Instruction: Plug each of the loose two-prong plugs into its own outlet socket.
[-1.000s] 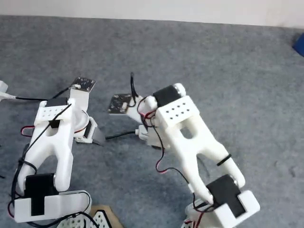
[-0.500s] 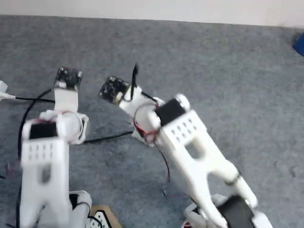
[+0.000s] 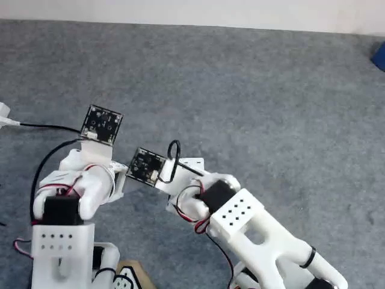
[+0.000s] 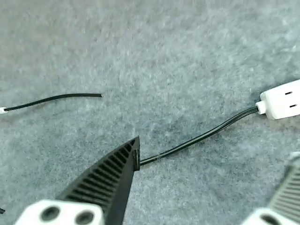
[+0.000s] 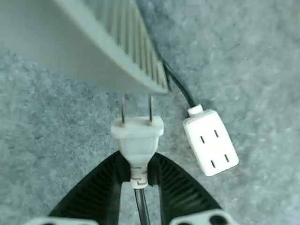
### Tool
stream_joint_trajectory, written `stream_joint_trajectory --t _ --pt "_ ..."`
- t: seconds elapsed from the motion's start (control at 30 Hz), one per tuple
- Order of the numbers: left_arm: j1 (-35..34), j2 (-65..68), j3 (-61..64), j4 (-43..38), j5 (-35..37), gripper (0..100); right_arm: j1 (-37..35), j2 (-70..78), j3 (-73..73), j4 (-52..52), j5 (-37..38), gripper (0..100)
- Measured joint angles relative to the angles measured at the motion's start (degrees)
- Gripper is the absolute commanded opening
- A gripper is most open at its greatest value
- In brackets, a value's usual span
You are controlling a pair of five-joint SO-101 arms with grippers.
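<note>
Right wrist view: plug (image 5: 137, 140) pinched by its body between the black right jaws. Prongs aimed straight away from the wrist, long axis in line with the jaws, tips just short of a grey ribbed finger (image 5: 117, 51), probably the left arm's. Socket (image 5: 210, 141) lying on the grey table (image 5: 56, 140) just beside the plug, roughly parallel to it, slotted face turned up toward the camera and not toward the prongs.

Left wrist view: left jaws spread wide, gripping nothing, poised over the socket's black cord (image 4: 197, 138).

Likely trouble from here: prongs bumping the ribbed finger; prongs missing the slots unless plug or socket gets turned; loose socket sliding away under a push, with nothing bracing it.
</note>
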State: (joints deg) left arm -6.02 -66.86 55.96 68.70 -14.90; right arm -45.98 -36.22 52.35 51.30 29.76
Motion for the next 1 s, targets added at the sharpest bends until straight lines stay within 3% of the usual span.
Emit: stream_joint_trajectory --t 0.33,1.0 --pt "6.33 -3.69 5.45 0.0 0.88 51 -0.35 -0.88 0.09 -0.26 -3.87 0.7" --pt "2.2 -4.48 8.79 -10.55 1.23 51 0.0 -0.53 -22.33 19.08 -4.22 0.7"
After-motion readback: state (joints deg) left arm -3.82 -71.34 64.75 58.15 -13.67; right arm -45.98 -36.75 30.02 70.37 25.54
